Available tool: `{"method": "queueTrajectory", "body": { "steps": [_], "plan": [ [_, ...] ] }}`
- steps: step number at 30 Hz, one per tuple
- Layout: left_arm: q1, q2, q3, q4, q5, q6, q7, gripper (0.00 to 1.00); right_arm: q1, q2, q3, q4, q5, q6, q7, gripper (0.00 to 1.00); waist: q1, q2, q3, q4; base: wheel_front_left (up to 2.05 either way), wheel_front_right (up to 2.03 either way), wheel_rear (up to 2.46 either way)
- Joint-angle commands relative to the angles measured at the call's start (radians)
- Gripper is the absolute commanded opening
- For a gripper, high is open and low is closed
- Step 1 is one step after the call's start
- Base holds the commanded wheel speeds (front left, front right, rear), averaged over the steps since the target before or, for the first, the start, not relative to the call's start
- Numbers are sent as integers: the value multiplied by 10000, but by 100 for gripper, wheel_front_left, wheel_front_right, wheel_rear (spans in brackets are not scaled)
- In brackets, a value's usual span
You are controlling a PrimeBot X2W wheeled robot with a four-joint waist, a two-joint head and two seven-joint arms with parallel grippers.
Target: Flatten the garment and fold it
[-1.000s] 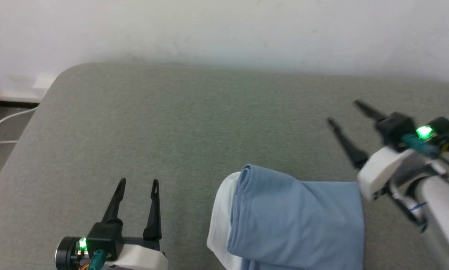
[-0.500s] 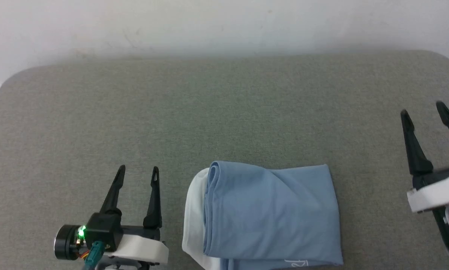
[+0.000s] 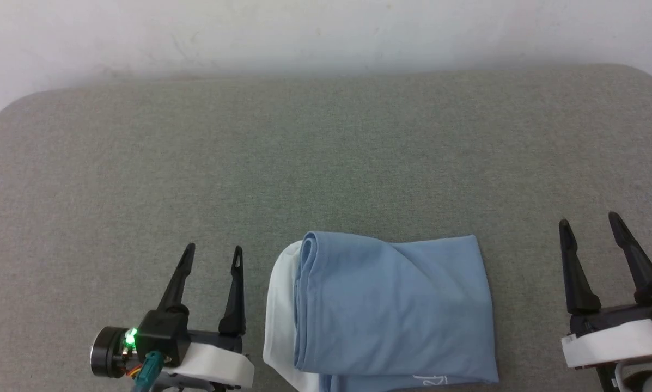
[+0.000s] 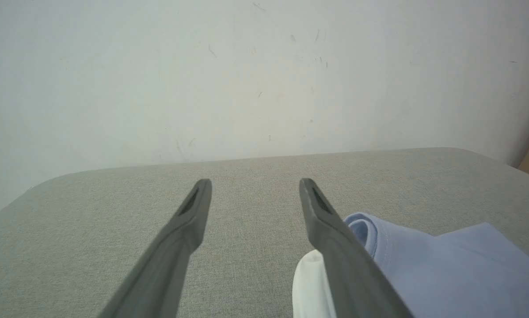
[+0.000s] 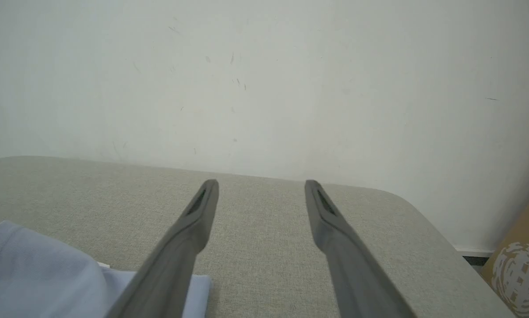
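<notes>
The garment (image 3: 391, 310), a light blue T-shirt folded into a compact rectangle, lies on the grey padded table (image 3: 326, 158) near its front edge. A white panel shows along its left side, and a small white script mark peeks at its lower edge. My left gripper (image 3: 213, 255) stands open just left of it, fingers pointing away, holding nothing. My right gripper (image 3: 590, 223) is open to the garment's right, apart from it. In the left wrist view the garment (image 4: 445, 274) lies beside the right finger of the left gripper (image 4: 255, 182). In the right wrist view the garment (image 5: 39, 274) lies lower left of the right gripper (image 5: 261, 183).
A white wall (image 3: 326, 32) runs behind the table's far edge. The table's corners are rounded at far left and far right. A brown cardboard box (image 5: 520, 265) stands beyond the table's right end.
The head camera has swung so both far corners of the table are framed. My right gripper has come down and back toward the front right, fingers now pointing away. The garment lies as before.
</notes>
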Motion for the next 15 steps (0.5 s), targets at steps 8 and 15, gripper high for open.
{"method": "queueTrajectory", "body": {
  "steps": [8, 15],
  "plan": [
    [-128, -48, -99, 7, 39, -23, -47, 100, 143, -550, 62, -343, 977, -11, 1251, 100, 1, 0, 193, 224, 0, 0, 0],
    [-334, -50, -207, 12, 72, 14, -47, 100, 134, -1731, 836, -407, 4961, -11, 5428, 100, 1, 0, 709, 465, 0, 0, 0]
  ]
}}
